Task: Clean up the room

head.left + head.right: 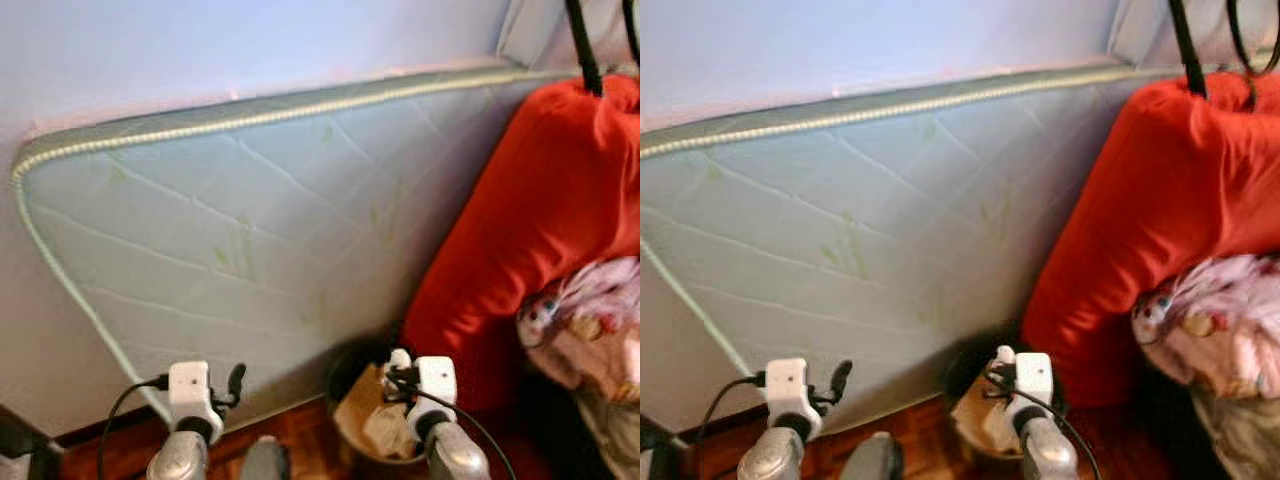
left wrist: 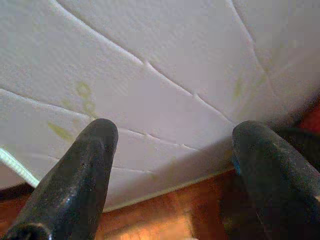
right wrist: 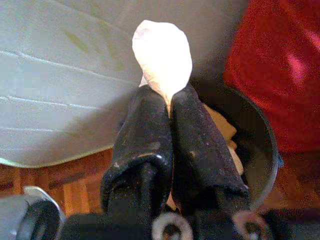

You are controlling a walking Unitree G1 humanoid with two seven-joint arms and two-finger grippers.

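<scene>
We hold a crumpled white wad of paper (image 3: 162, 55) pinched between the two fingers of our right gripper (image 3: 169, 107), which is clenched on it just above the dark waste bin (image 3: 260, 145). In our judgement we carry it there so it can drop in with the scraps already lying in the bin (image 1: 385, 425). The bin stands on the wooden floor (image 1: 300, 440), near us and right of centre, tucked between the quilted mattress (image 1: 250, 230) leaning on the far wall and the big red bag (image 1: 540, 220) to the right. A pink patterned bundle (image 1: 590, 320) rests against the bag's near side. Our right arm reaches forward, low, wrist above the bin's rim. Our left gripper (image 2: 172, 145) hangs to the left, fingers spread and empty, facing the mattress's lower edge.
</scene>
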